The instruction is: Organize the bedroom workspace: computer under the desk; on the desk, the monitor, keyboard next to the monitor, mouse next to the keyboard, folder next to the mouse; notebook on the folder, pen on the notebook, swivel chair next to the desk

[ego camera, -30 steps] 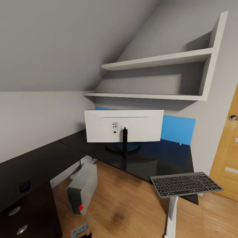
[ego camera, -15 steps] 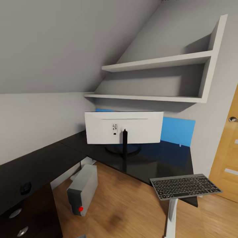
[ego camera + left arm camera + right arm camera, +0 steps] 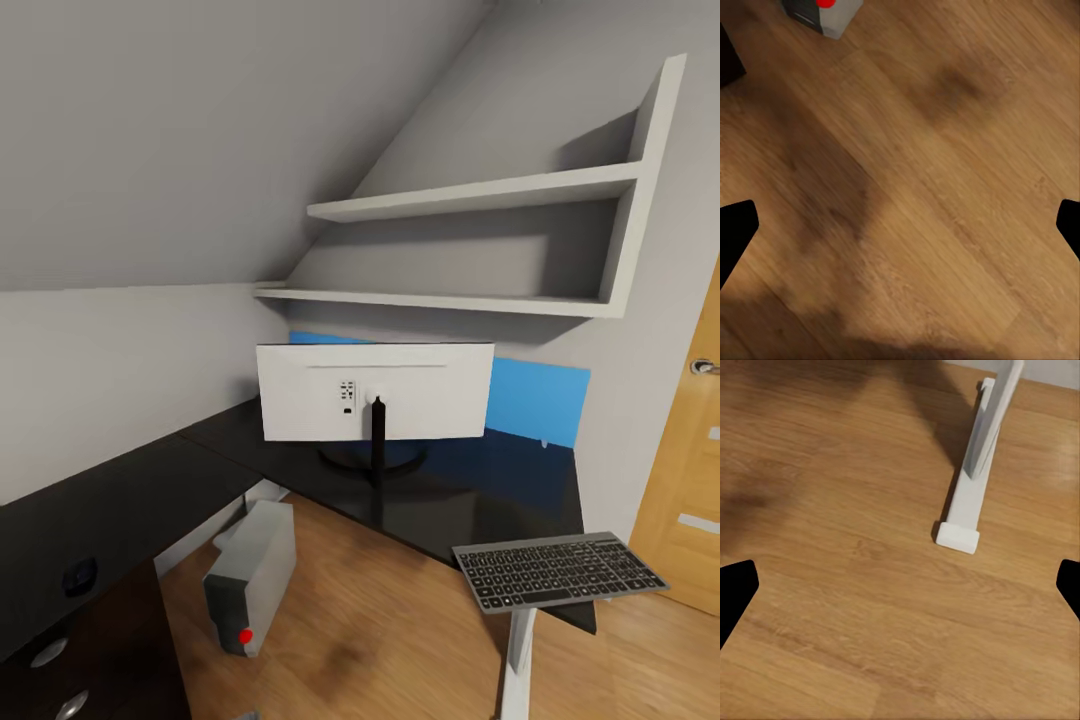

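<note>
The white flat monitor (image 3: pixel 375 392) stands on the glossy black L-shaped desk (image 3: pixel 470 490), its back to the camera, on a thin black stem and round foot. The grey slim keyboard (image 3: pixel 558 571) lies at the desk's near right corner, overhanging the edge above a white desk leg (image 3: pixel 518 655). The grey computer tower (image 3: pixel 250 577) with a red button stands upright on the wooden plank floor (image 3: pixel 380 630) under the desk. A small black round thing (image 3: pixel 79 577) sits on the desk's left wing; too blurred to name.

Left tool (image 3: pixel 900 225) points down at the bare floor, its dark fingertips (image 3: pixel 735 232) far apart at the frame's edges, spread wide, gripping nothing; the tower's corner (image 3: pixel 821 13) lies ahead of it. Right tool (image 3: pixel 900 589) likewise faces down, fingertips (image 3: pixel 735 589) wide apart and empty, with the white leg's foot (image 3: pixel 971 484) on the floor ahead.

Beyond: two white wall shelves (image 3: pixel 480 240), a blue panel (image 3: pixel 540 400), a wooden door (image 3: pixel 690 470).
</note>
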